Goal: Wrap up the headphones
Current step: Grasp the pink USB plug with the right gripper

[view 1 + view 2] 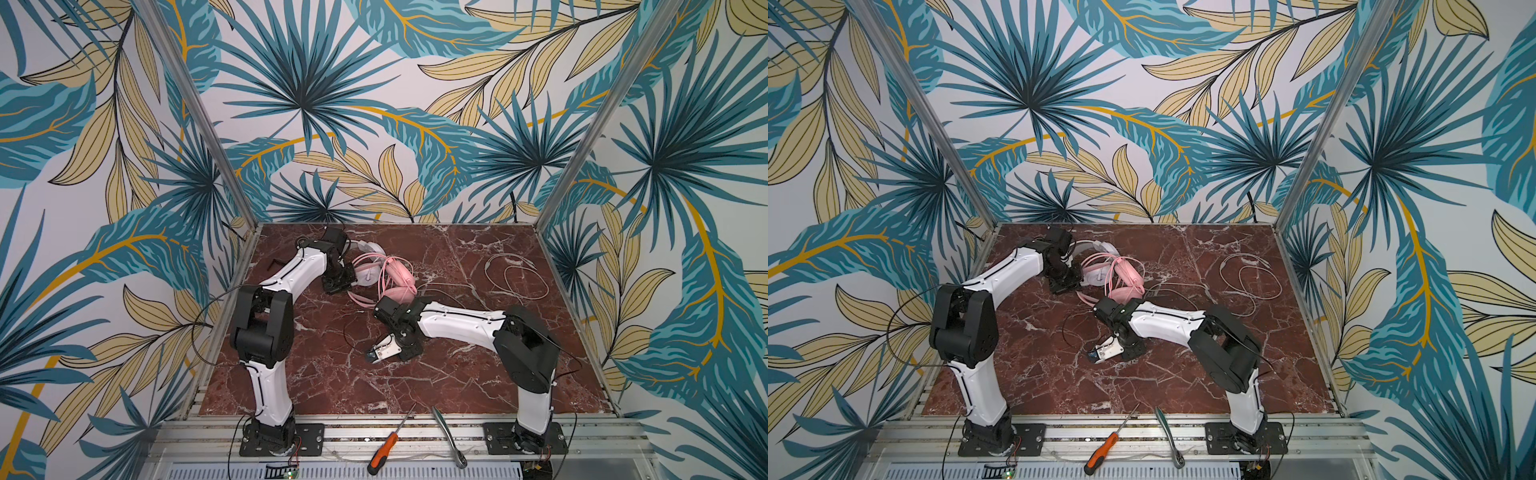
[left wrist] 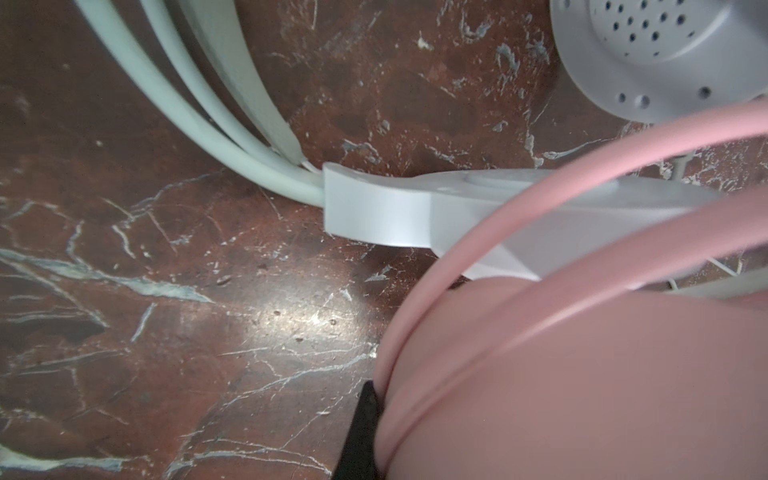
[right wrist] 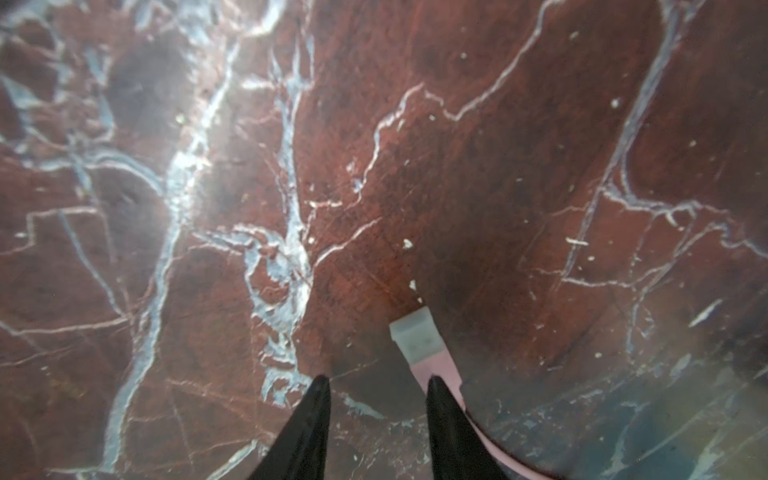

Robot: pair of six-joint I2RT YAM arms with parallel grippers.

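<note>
The pink headphones (image 1: 399, 274) lie at the back middle of the marble table (image 1: 457, 374), tangled with the white headphones (image 1: 370, 249) behind them. My left gripper (image 1: 351, 279) is shut on the pink headphones; in the left wrist view one black finger (image 2: 361, 432) presses against the pink cup (image 2: 582, 374), and the other finger is hidden. The white cup (image 2: 648, 50) and white hinge (image 2: 374, 208) lie beyond. My right gripper (image 3: 376, 382) hovers open low over mid-table, with the pink cable's plug (image 3: 417, 338) just outside one fingertip.
A pale cable (image 1: 515, 278) lies in loose loops at the back right. A thin black wire (image 1: 349, 328) curves over the table's middle. An orange-handled screwdriver (image 1: 384, 451) and a ratchet wrench (image 1: 449, 436) rest on the front rail. Walls close in both sides.
</note>
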